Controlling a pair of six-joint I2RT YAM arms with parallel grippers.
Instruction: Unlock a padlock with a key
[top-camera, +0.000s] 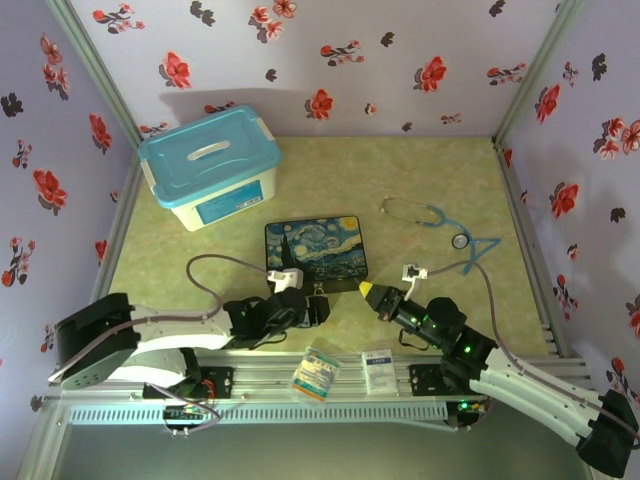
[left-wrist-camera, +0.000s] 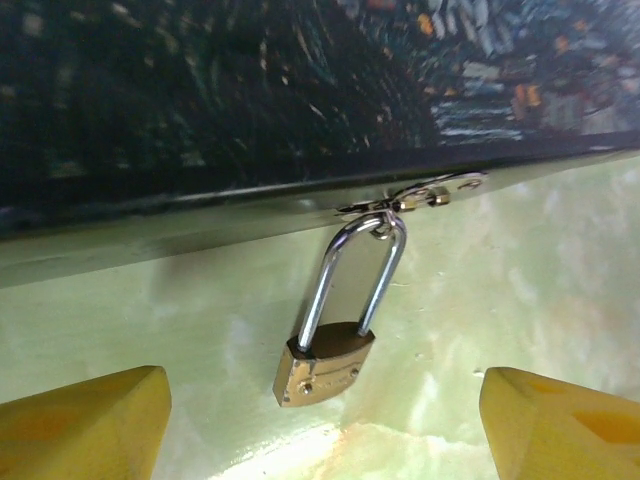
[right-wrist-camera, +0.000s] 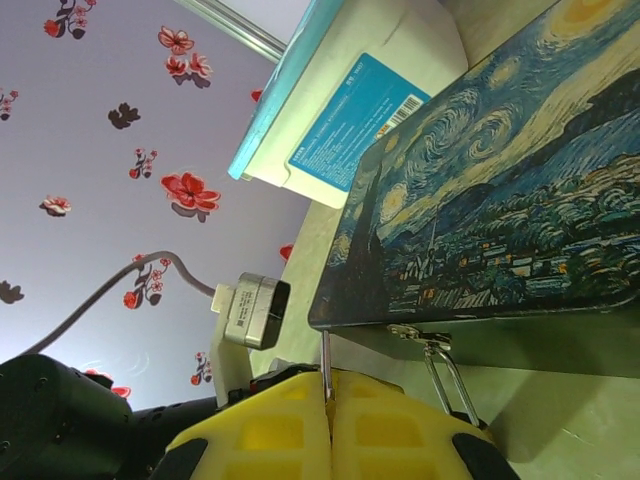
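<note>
The small brass padlock lies on the green table, its silvery shackle hooked through the clasp of the painted box. My left gripper is open just in front of it, one yellow finger on each side of the padlock body and neither touching it. My right gripper is shut on the key, whose thin grey shaft sticks up from between the yellow fingers towards the box's front edge. In the right wrist view the shackle shows to the right of the key and the padlock body is hidden behind a finger.
A white tub with a blue lid stands at the back left. A stethoscope lies at the right. Two small packets sit on the rail between the arm bases. Flowered walls close in three sides.
</note>
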